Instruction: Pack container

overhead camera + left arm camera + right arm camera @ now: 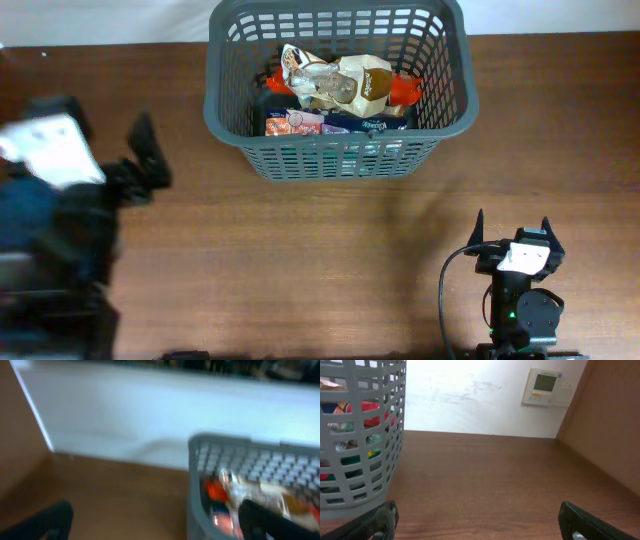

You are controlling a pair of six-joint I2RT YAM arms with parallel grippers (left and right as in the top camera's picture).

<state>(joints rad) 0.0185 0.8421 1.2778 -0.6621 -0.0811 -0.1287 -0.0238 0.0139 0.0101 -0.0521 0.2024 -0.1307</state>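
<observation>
Dark brown wood-grain table fills the overhead view, and a plain white wall runs behind it. A brown side board stands to the right of the container, well apart from it. One small white wall panel with a greyish screen hangs on the wall beside that board; nothing on its screen can be read.

One container, dark grey with slotted sides and a thick rim, stands upright at the far edge of the table against the wall. Packets lie heaped inside it. A crumpled clear bag with brown contents lies on top, a red-orange patch shows at each side of the heap, and blue and purple packets lie along the near wall. They overlap too much to count exactly. Some carry printing, but it is too small to read.

Two arms are at the table. The left gripper is to the left of the container, near its corner, and badly blurred; its two dark fingers stand far apart with only table between them. The right gripper sits in front of the container and to its right, well apart from it. Its fingers are spread wide and hold nothing.
</observation>
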